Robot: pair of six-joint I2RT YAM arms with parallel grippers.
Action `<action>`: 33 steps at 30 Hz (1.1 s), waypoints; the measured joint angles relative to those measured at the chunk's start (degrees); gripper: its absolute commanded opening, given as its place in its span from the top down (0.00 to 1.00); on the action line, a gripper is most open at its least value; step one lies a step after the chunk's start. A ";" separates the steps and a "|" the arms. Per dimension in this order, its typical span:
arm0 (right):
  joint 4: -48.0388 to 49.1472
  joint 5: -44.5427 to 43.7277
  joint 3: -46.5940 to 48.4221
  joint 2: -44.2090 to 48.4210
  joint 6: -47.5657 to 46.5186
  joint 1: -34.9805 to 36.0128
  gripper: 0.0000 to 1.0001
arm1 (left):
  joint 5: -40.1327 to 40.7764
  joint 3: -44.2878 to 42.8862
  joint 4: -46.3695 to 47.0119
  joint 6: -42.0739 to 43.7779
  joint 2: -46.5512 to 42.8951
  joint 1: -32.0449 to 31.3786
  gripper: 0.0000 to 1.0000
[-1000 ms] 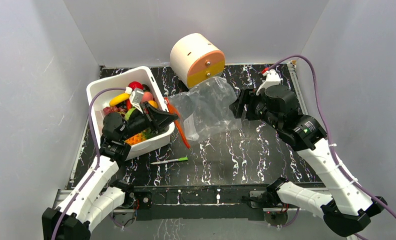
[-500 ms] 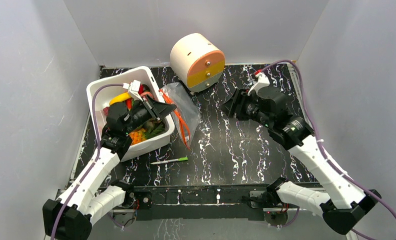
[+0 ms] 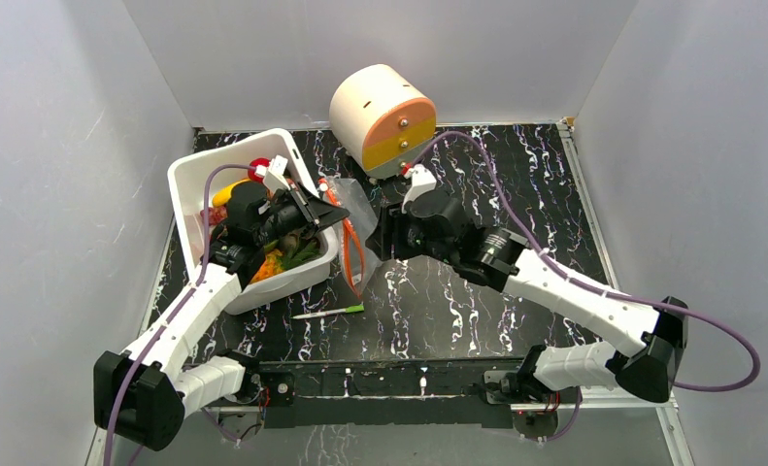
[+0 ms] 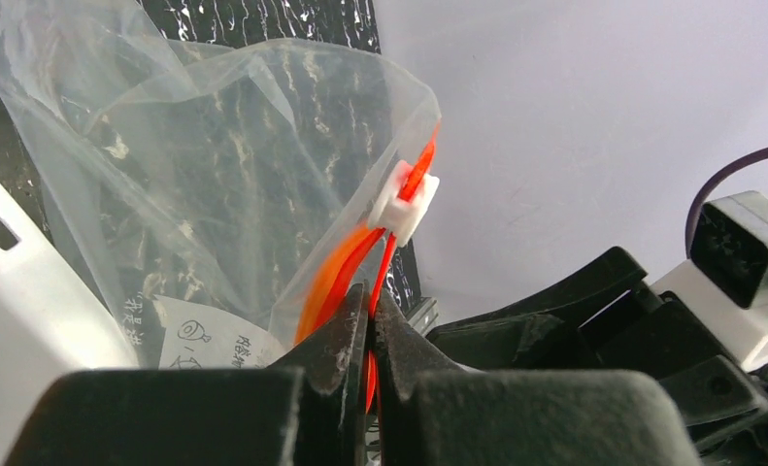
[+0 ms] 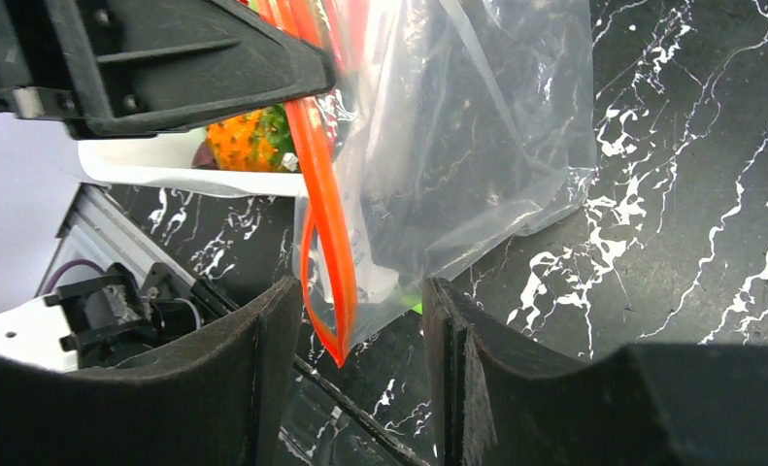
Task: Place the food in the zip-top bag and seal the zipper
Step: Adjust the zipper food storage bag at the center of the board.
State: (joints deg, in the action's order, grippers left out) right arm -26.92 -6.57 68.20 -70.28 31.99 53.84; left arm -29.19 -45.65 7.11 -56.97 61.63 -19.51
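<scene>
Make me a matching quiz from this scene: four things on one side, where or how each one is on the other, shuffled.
1 left gripper
2 right gripper
3 food
4 green-and-white stick

A in the white bin
B jaws apart beside the zip-top bag
C lying on the table
D jaws shut on the zipper

Pairs: 1-D, 2-B, 3-A, 4-C

We note black marble-look table (image 3: 535, 194) with white veins.
On it, left side toward back: white rectangular bin (image 3: 292, 280), set at an angle.
Back centre: cream drum (image 3: 380, 116) with orange-and-yellow face, lying on its side, near bin's far corner.
Near front edge: thin white-and-green stick (image 3: 329, 312), lying flat, just before bin's near corner.
Clear zip-top bag (image 3: 355, 218) hangs just beside bin's right wall; we cannot tell whether its bottom rests on tabletop.
</scene>
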 measured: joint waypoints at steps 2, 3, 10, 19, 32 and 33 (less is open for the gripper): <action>0.20 -1.36 0.13 -1.25 0.09 0.98 0.54 | 0.00 -0.02 -0.09 -0.46 -0.02 -0.09 1.00; 0.22 -1.99 0.15 -1.81 0.17 1.46 0.54 | 0.02 -0.02 -0.15 -0.70 -0.02 -0.11 1.00; 1.53 -4.28 0.87 -5.38 1.57 4.31 0.52 | 0.04 -0.11 -0.50 -2.08 -0.04 -0.11 1.00; 1.64 -11.58 5.38 -11.93 1.49 8.09 0.57 | 0.09 -0.13 -1.44 -3.15 -0.17 -0.13 1.00; 1.95 -22.56 6.36 -14.29 -1.44 8.90 1.00 | 0.17 -0.92 -3.96 -3.74 -0.22 -0.17 0.92; 2.25 -22.73 6.16 -14.19 -1.60 8.96 1.00 | 0.24 -1.18 -4.52 -3.54 -0.22 -0.17 0.84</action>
State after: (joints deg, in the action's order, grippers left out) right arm -24.67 -29.30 74.37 -84.47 30.39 62.81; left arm -28.95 -46.83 2.59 -60.51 61.41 -19.68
